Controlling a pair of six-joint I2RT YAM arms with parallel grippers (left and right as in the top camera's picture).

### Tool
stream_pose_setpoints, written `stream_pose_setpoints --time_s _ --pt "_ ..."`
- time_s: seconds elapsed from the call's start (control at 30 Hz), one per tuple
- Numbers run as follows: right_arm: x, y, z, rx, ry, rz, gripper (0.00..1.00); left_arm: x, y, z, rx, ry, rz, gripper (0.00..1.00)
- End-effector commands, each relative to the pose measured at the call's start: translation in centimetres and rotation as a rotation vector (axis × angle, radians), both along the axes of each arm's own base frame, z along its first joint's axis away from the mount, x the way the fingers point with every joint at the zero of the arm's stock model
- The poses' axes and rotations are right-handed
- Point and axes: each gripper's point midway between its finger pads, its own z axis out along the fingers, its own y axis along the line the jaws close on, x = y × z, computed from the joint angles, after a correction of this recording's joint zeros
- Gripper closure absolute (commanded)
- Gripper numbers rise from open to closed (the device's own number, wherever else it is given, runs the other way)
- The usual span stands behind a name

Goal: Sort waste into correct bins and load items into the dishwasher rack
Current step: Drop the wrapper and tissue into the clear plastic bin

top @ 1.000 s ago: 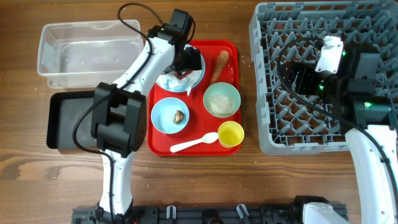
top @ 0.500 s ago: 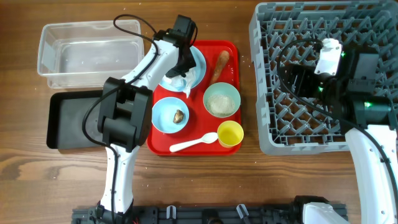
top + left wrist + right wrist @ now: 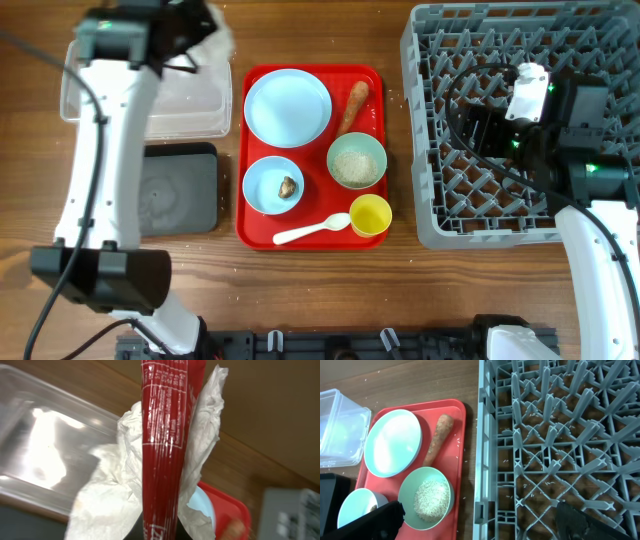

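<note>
Overhead, left claw [image 3: 190,22] clamps red foil wrapper [image 3: 162,450], long axis pointing straight away from it, tissue [image 3: 115,485] alongside, over clear tub [image 3: 190,95]; right claw [image 3: 477,517] spread wide, empty, above rack [image 3: 545,435].

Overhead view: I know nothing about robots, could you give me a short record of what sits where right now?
Left tool: above clear tub, holding red wrapper and white tissue
Right tool: open, over grey rack
Red tray: blue plate, bare; carrot; green bowl of white grains; small blue bowl with brown scrap; yellow cup; white spoon
Black tub: beside the tray, next to clear tub
</note>
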Motion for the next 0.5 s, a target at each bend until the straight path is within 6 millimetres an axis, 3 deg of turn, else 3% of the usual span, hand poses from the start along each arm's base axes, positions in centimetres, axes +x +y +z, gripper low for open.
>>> stream_pose_setpoints --time_s 0.0,0.03,0.13,0.2,0.23,0.33,0.47 --pt "0.3 0.5 0.6 0.012 -0.013 0.020 0.00 0.9 5.6 -3.4 0.106 0.085 0.061 0.96" --pt "0.3 0.5 0.6 0.012 -0.013 0.020 0.00 1.4 6.5 -4.5 0.121 0.102 0.059 0.96" --pt "0.3 0.5 0.6 0.013 -0.012 0.020 0.00 3.8 8.1 -10.2 0.153 0.188 0.042 0.93" --pt "0.2 0.5 0.6 0.012 -0.011 0.020 0.00 5.0 8.2 -13.2 0.171 0.223 0.015 0.56" --pt "0.2 0.5 0.5 0.012 -0.008 0.020 0.00 5.8 8.3 -15.4 0.170 0.245 0.013 0.00" --pt "0.1 0.5 0.5 0.012 -0.004 0.020 0.00 6.0 8.3 -14.3 0.171 0.214 0.015 0.00" --pt "0.1 0.5 0.4 0.012 -0.001 0.020 0.00 4.5 7.7 -10.2 0.153 0.165 0.003 0.09"
